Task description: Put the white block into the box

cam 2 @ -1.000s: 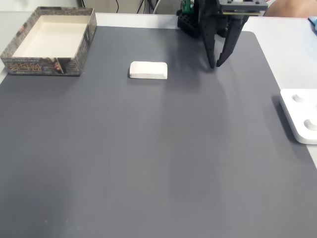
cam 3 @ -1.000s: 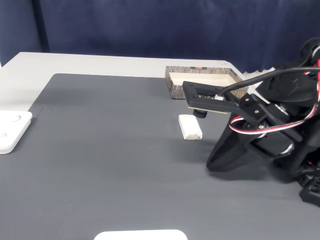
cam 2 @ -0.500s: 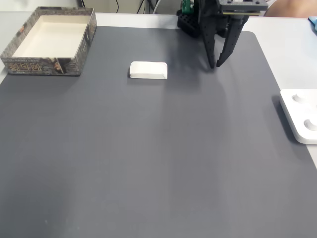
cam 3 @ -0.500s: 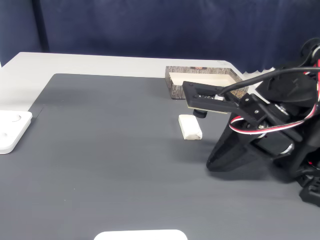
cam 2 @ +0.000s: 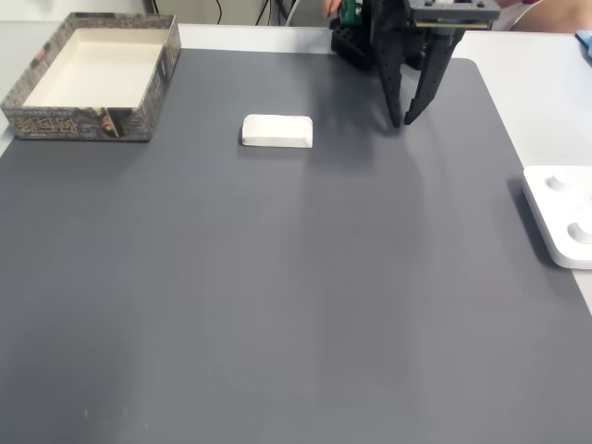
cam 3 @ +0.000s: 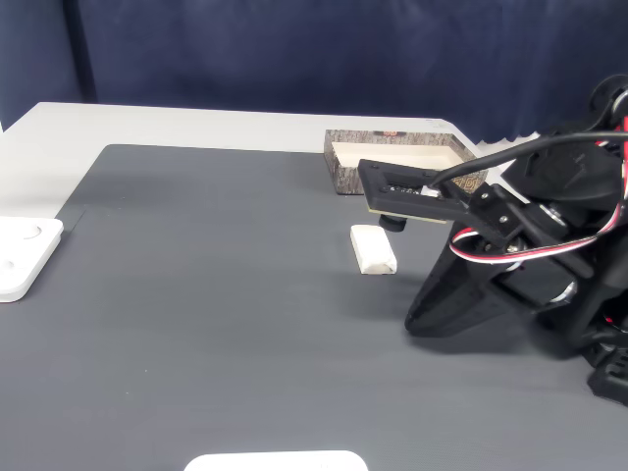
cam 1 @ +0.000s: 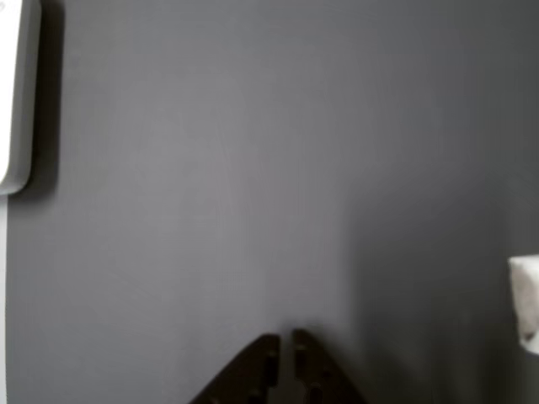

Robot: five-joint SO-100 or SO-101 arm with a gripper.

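Observation:
The white block [cam 2: 277, 130] lies flat on the dark grey mat, apart from everything; it is also in the other fixed view [cam 3: 373, 249] and at the right edge of the other view [cam 1: 524, 295]. The box [cam 2: 83, 123] stands open at the mat's far left corner, and behind the block in the other fixed view [cam 3: 343, 177]. My gripper [cam 2: 402, 120] hangs just above the mat to the right of the block, pointing down. Its fingertips almost meet, with nothing between them [cam 1: 285, 337]. In a fixed view the gripper [cam 3: 417, 322] sits right of the block.
A flat white device [cam 2: 560, 217] with rounded corners lies off the mat's right edge, seen at left in the other views [cam 3: 20, 255] [cam 1: 13, 93]. Another white object [cam 3: 275, 461] peeks in at the bottom edge. The arm's base [cam 2: 356, 42] stands behind the gripper.

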